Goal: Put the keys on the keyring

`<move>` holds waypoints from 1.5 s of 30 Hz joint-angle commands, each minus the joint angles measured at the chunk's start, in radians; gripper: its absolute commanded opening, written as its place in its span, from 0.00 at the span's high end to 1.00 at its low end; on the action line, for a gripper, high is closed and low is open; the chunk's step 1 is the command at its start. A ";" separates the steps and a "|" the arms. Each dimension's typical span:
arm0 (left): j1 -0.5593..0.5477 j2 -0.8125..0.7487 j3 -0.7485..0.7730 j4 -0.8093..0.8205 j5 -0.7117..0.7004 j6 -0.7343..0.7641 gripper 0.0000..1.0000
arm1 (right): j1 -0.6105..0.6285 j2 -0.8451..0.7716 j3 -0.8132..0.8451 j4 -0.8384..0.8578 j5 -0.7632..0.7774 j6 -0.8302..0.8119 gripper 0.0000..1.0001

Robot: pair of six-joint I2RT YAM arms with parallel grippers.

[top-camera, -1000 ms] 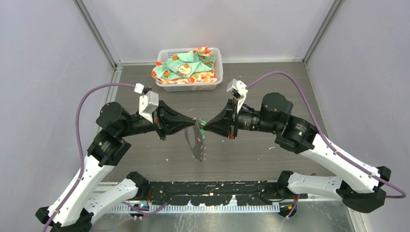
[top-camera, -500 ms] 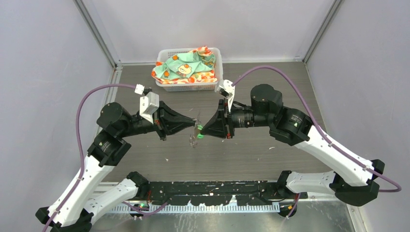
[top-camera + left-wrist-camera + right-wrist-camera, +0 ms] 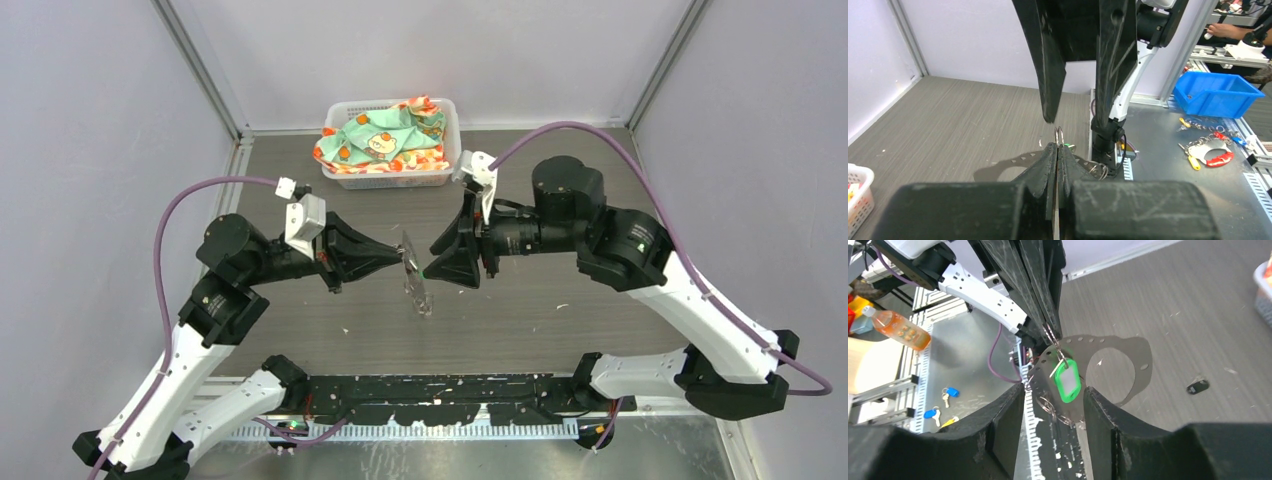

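My left gripper (image 3: 402, 255) (image 3: 1057, 146) is shut on a small wire ring at the top of the keyring (image 3: 416, 288), a thin silver-grey loop with toothed holes that hangs above the table. The loop also shows in the left wrist view (image 3: 1013, 162) and the right wrist view (image 3: 1130, 365). The green-headed key (image 3: 1067, 382) (image 3: 425, 272) hangs from the same small ring. My right gripper (image 3: 432, 268) (image 3: 1054, 392) is open, its fingers on either side of the green head, not touching. A small black piece (image 3: 1197, 386), perhaps the black-headed key, lies on the table.
A white basket (image 3: 395, 181) with a patterned cloth stands at the back centre; its corner shows in the left wrist view (image 3: 858, 200). Both arms meet at mid-table. Beyond the near edge are a metal bench with loose keys (image 3: 1205, 152) and a blue bin (image 3: 1215, 92).
My right gripper has shifted and turned in front of the left one. The hanging loop has swung up and back. My left gripper has held its place, still shut.
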 commanded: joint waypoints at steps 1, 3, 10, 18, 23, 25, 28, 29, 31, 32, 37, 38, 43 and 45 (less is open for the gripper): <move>-0.001 -0.006 0.017 0.025 0.055 0.013 1.00 | 0.003 -0.041 0.037 0.066 0.027 -0.072 0.47; 0.000 -0.003 0.017 0.022 0.073 0.011 1.00 | 0.003 -0.040 0.019 0.130 0.010 -0.075 0.47; 0.001 -0.002 0.027 0.009 0.101 0.008 1.00 | 0.003 0.017 0.020 0.192 -0.107 -0.082 0.52; 0.000 -0.004 0.033 0.010 0.105 0.002 1.00 | 0.003 0.033 0.008 0.219 -0.160 -0.075 0.63; 0.000 -0.003 0.035 0.012 0.098 0.000 1.00 | 0.003 0.040 0.004 0.215 -0.183 -0.067 0.76; 0.000 -0.003 0.037 0.011 0.095 0.000 1.00 | 0.003 0.038 -0.003 0.217 -0.183 -0.061 0.77; -0.001 -0.002 0.038 0.012 0.090 -0.001 1.00 | 0.003 0.037 -0.012 0.217 -0.198 -0.053 0.77; -0.001 0.000 0.038 0.015 0.090 -0.003 1.00 | 0.003 0.038 -0.016 0.217 -0.197 -0.052 0.77; 0.000 0.001 0.040 0.018 0.090 -0.008 1.00 | 0.003 0.039 -0.022 0.221 -0.197 -0.047 0.77; 0.000 0.001 0.040 0.020 0.090 -0.010 1.00 | 0.003 0.040 -0.025 0.225 -0.198 -0.044 0.75; 0.000 0.000 0.043 0.018 0.088 -0.010 1.00 | 0.003 0.041 -0.035 0.247 -0.194 -0.035 0.72; 0.000 0.000 0.044 0.018 0.089 -0.011 1.00 | 0.003 0.041 -0.036 0.241 -0.179 -0.036 0.67; 0.000 -0.002 0.045 0.016 0.091 -0.012 1.00 | 0.002 0.025 -0.060 0.264 -0.121 -0.040 0.60; 0.000 -0.003 0.045 0.016 0.092 -0.012 1.00 | 0.003 0.017 -0.069 0.281 -0.105 -0.036 0.60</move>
